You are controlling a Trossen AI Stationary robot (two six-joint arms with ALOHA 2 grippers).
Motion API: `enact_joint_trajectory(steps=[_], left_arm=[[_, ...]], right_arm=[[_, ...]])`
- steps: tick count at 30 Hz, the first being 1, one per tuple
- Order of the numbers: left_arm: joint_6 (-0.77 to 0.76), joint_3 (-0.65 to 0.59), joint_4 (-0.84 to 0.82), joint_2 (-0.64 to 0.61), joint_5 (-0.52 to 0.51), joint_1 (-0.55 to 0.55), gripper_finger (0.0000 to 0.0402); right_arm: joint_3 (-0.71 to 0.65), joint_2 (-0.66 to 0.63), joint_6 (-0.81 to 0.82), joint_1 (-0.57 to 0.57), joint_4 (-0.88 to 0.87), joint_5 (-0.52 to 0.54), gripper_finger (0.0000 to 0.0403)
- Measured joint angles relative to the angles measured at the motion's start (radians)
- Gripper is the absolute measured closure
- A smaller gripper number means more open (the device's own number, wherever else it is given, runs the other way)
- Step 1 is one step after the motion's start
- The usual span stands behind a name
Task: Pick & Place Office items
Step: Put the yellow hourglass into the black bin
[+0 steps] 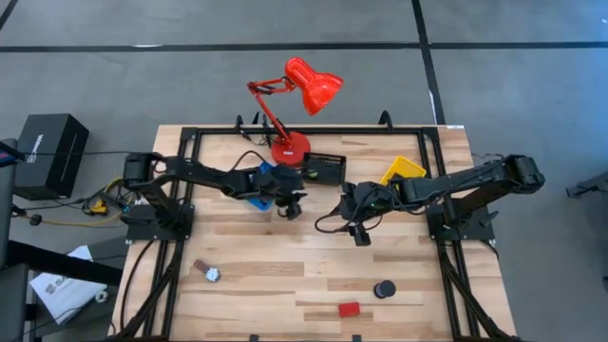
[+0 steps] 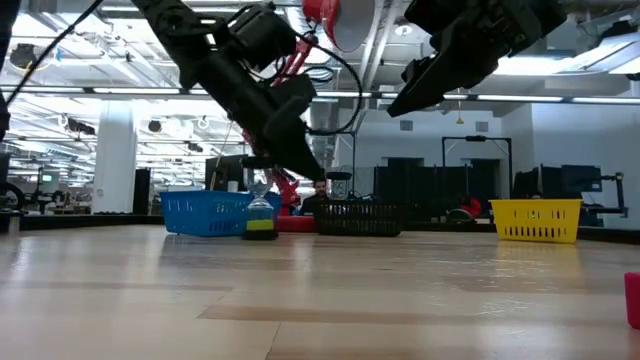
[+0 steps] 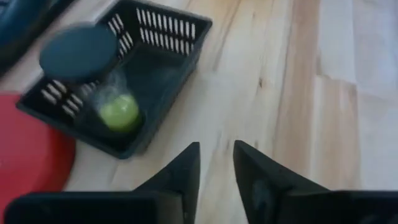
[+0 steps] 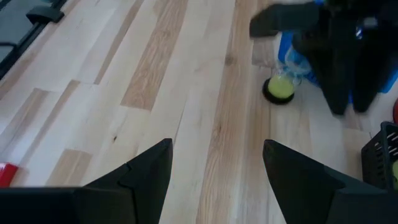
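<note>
Red block (image 1: 349, 309) sits right at the near edge of the wooden table (image 1: 247, 285), with a black cylinder (image 1: 384, 288) near it, not touching. The tall red desk lamp (image 1: 302, 95) stands at the far edge. Lined up back there are the blue bin (image 2: 205, 213), black bin (image 1: 323, 169) and yellow bin (image 1: 404, 169).

Left gripper (image 3: 216, 148) hangs above the table by the black bin. Its fingers are nearly together with just a slim gap, and nothing's in them. Right gripper (image 4: 217, 146) hovers mid-table, spread wide and empty.

A small clear piece with a yellow-green fill (image 4: 278, 89) and a dark cap stands on the wood just beside the blue bin. A tiny brown-and-white item (image 1: 207, 272) lies off toward the left side. Can't tell what it is.
</note>
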Motion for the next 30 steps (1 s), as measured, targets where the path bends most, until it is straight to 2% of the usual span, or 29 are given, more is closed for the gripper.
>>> enact_joint_trajectory(steps=[6,15,25,30], left_arm=[[0.033,0.027,0.022,-0.030,0.004,0.003,0.0333],[0.035,0.024,-0.015,-0.196,0.001,0.003,0.0334],[0.087,0.022,-0.156,-0.452,0.003,0.003,0.0350],[0.108,0.011,-0.159,-0.502,-0.006,0.003,0.0365]], right_arm=[[0.000,0.000,0.008,0.001,-0.014,0.000,0.0161],[-0.003,0.027,0.079,0.001,-0.006,0.007,0.0161],[0.028,0.261,0.073,-0.039,0.325,0.013,0.0161],[0.125,0.355,0.055,-0.074,0.390,0.152,0.0161]])
